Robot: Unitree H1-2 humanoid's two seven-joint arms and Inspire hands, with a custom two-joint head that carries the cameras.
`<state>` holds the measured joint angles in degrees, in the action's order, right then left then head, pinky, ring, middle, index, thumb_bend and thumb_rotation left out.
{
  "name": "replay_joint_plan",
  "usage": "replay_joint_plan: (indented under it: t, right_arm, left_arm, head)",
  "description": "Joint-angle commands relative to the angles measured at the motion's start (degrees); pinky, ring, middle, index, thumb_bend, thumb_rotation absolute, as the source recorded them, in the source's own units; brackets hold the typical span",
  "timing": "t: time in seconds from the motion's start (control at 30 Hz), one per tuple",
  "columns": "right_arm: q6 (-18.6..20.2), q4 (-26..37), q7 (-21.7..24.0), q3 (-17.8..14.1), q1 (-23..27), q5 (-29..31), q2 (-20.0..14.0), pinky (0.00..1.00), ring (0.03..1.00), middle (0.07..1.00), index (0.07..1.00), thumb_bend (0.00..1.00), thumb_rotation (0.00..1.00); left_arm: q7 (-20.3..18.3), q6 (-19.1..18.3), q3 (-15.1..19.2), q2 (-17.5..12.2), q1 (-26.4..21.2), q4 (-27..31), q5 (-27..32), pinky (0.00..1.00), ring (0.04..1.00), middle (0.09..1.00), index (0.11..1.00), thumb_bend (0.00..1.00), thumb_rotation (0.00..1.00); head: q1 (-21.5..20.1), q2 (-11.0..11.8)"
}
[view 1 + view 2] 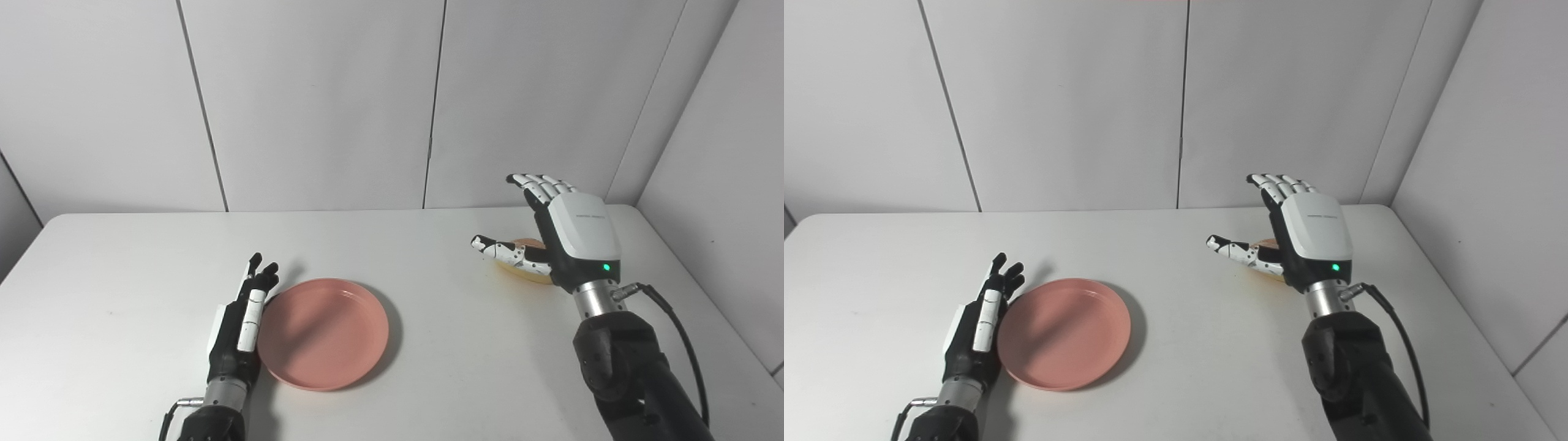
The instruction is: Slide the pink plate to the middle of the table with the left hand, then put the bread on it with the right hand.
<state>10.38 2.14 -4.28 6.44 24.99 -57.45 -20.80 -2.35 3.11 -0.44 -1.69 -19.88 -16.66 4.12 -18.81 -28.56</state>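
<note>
The pink plate [323, 332] lies flat on the white table [429, 367], left of the middle. My left hand [241, 324] rests edge-on against the plate's left rim, fingers straight and apart, holding nothing. The bread [525, 269], a tan piece, lies on the table at the right and is mostly hidden behind my right hand [566, 236]. That hand is raised just above the bread with its fingers spread and its thumb [502, 250] stretched out to the left; nothing is in its grasp.
White wall panels [306, 104] stand close behind the table's far edge and along the right side. A black cable [680, 337] loops from my right wrist.
</note>
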Motion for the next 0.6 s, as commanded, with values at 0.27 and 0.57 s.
replay_joint_plan:
  t: [0.27, 0.57]
  right_arm:
    - [3.9, -10.4, 2.5, 0.5, 8.2, -3.6, -4.7, 0.76, 0.772, 0.78, 0.774, 0.89, 0.95]
    - [5.2, -19.6, 2.2, 1.5, 11.3, -1.2, -4.6, 0.67, 0.732, 0.774, 0.785, 0.89, 0.89]
  left_arm:
    - [-0.7, 0.0, -0.5, 0.5, 1.4, -2.8, -0.4, 0.86, 0.96, 0.937, 1.0, 0.74, 0.93]
    - [-0.7, -0.7, -0.5, 0.7, 1.6, -2.1, -0.3, 0.87, 0.963, 0.936, 1.0, 0.75, 0.94]
  head:
    - [0.6, 0.1]
    - [1.0, -0.2]
